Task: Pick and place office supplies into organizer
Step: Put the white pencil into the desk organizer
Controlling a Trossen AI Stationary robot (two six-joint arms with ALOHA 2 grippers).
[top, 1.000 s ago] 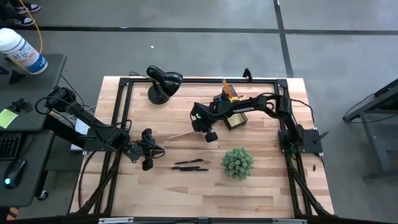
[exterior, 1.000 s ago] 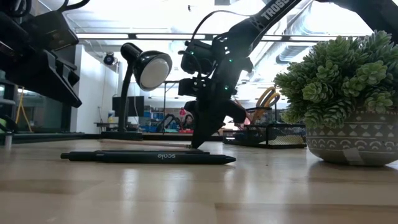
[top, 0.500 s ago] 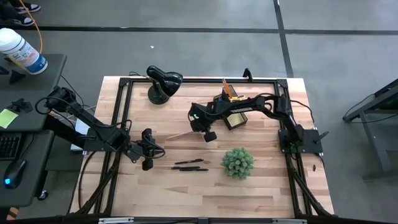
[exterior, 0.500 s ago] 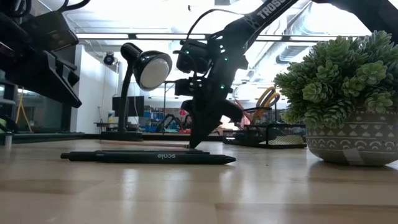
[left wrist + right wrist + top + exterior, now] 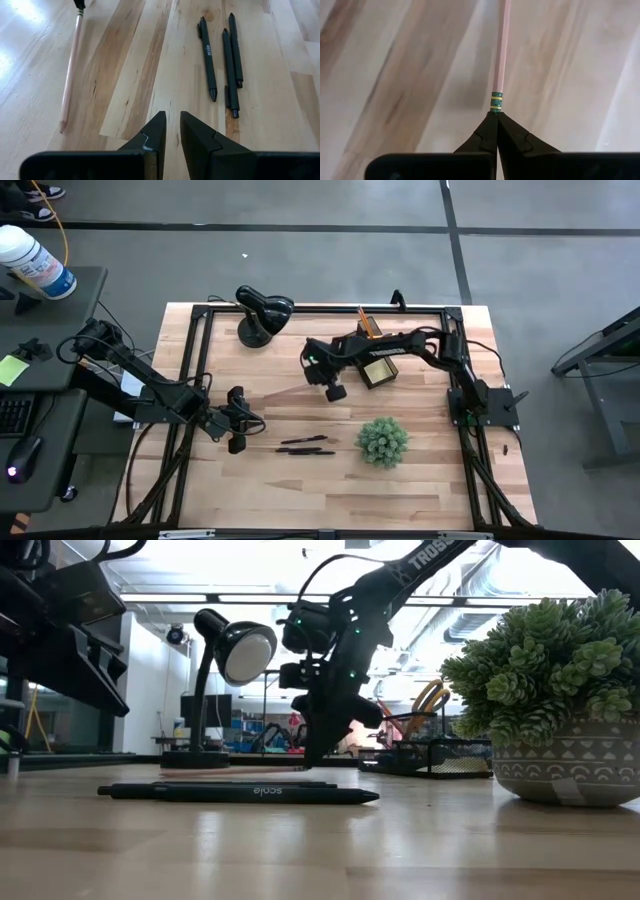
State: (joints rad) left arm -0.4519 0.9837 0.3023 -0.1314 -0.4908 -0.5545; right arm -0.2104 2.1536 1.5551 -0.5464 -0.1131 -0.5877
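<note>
Two arms stand over the table [image 5: 420,480]. The right gripper [image 5: 335,392] sits near the table's middle, just beside the organizer [image 5: 378,370], with its jaws clamped on the eraser end of a pencil [image 5: 501,55]. In the right wrist view the ferrule sits at the fingertips [image 5: 487,131] and the shaft runs straight ahead over the wood. Holding the pencil by its end probably lets it be tipped upright for the organizer's tall compartment, where scissors [image 5: 432,695] already stand.

The left gripper [image 5: 169,131] waits low at the table's left side, jaws slightly apart and holding nothing. It points toward three black pens [image 5: 222,55], which lie side by side on open wood.

Open room lies between the pencil and the organizer. The plant [image 5: 383,440] stands nearer the front edge, and the lamp [image 5: 260,312] sits at the far left corner, well apart from the likely path. The long pencil could swing into the organizer wall during the lift.
</note>
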